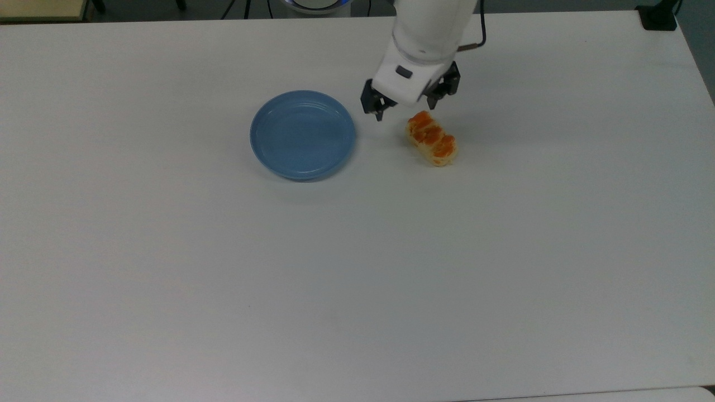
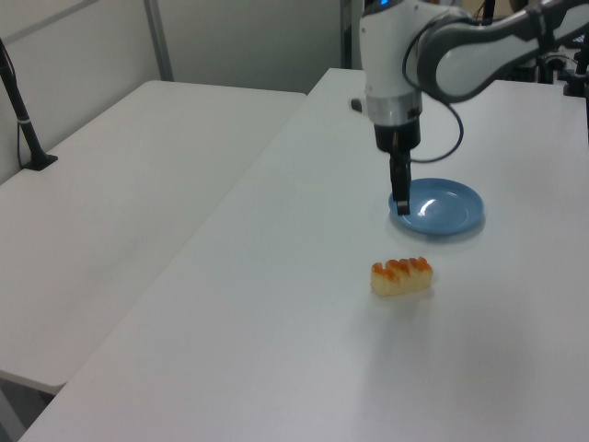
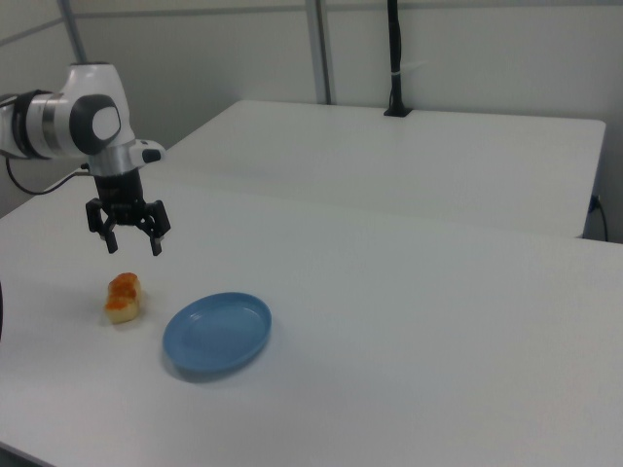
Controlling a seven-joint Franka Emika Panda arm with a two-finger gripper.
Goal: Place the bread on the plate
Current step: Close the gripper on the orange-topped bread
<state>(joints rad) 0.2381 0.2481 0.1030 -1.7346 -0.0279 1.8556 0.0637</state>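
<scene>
The bread (image 1: pixel 432 138), a pale-yellow bun with orange-brown lumps, lies on the white table to the top view's right of the blue plate (image 1: pixel 302 134). It also shows as the bread (image 2: pixel 401 276) and the bread (image 3: pixel 123 297). The plate (image 2: pixel 442 207) (image 3: pixel 217 334) has nothing on it. My gripper (image 1: pixel 406 111) hangs open above the table, just beyond the bread's far end, with nothing between its fingers. In the right view the gripper (image 3: pixel 133 247) hovers a little above the bread. In the left view the gripper (image 2: pixel 400 204) stands in front of the plate's left rim.
A second white table (image 2: pixel 138 166) adjoins this one, with a black clamped pole (image 2: pixel 23 110) (image 3: pixel 394 58) on it. A black clamp (image 1: pixel 658 17) sits at the top view's top right corner. Wide bare tabletop (image 1: pixel 357 279) lies in front of the plate and bread.
</scene>
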